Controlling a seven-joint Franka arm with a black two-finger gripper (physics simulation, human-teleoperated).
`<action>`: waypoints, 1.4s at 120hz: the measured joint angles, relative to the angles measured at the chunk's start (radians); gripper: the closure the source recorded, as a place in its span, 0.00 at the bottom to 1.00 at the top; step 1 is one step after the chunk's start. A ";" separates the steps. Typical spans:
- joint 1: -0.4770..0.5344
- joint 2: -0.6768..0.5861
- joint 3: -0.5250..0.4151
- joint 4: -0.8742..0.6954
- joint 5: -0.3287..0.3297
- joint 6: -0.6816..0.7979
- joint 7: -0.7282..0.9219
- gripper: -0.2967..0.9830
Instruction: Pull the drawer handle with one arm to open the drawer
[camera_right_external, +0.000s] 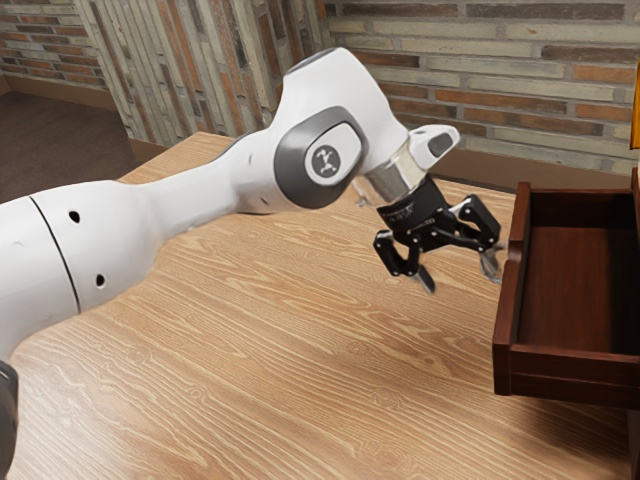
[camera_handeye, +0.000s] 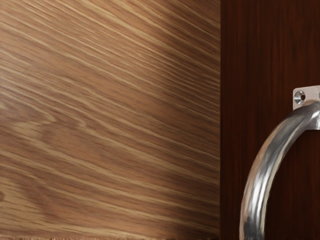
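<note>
Our gripper is spread wide w/ nothing clamped in it, just right of centre in the exterior view, tipped down toward the table. The drawer is at the exterior view's right, standing open: we see its inner floor and side walls. One fingertip is right by the front; whether it touches, we can't tell. In the wrist view the handle is a curved bar, bright metal, w/ its end plate on the dark front.

We'd judge the pull mostly done, poss. complete; can't say if there's more travel. If more is wanted, we'd go for the middle of the bar, one finger either side, well off the end plate, then draw straight out toward the exterior view's left.

Handle prob. stiff, hard & a bit slippery, so we'd want a firm, square hold. Drawer looks like wood, prob. moderately heavy but OK on its slide; slow, even pull. Main risks: a skewed pull binding it, a finger slipping off the curve, or a nudge to the front shoving it back in.
</note>
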 joint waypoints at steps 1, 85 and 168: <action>0.001 0.000 0.000 -0.001 0.000 0.000 0.000 0.25; 0.062 -0.060 -0.003 -0.080 0.000 -0.002 0.042 0.25; 0.106 -0.164 -0.027 -0.091 0.004 -0.026 0.073 0.25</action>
